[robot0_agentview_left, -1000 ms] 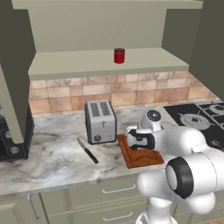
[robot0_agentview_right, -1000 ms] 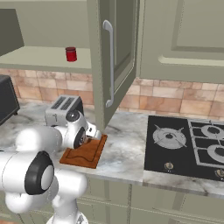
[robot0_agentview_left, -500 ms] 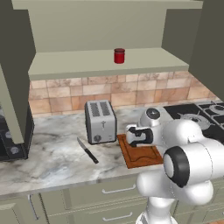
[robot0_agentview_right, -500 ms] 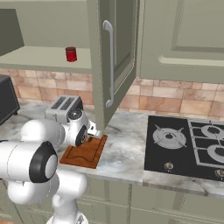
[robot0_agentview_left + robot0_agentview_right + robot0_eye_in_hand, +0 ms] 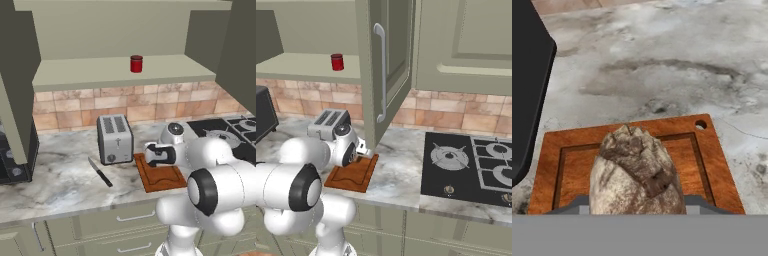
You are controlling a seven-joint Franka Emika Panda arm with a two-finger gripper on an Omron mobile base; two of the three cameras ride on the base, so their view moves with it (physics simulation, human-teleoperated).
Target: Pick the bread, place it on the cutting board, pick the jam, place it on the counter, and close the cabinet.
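Bread (image 5: 637, 172) sat low center in hand view, pinched between gripper (image 5: 151, 154) jaws right over cutting board (image 5: 627, 170). Jam (image 5: 136, 63) was upper center on cabinet (image 5: 125, 75) shelf, door (image 5: 385, 65) hung open.

— What is seen on the counter (image 5: 401, 175)?
— A cutting board (image 5: 353, 175) is seen lying beside a toaster (image 5: 329, 124), with the arm's hand bent low over the board's far end.
— And higher up?
— The jam (image 5: 337, 62) is seen standing on the cabinet (image 5: 383, 65) shelf; one door is swung open.
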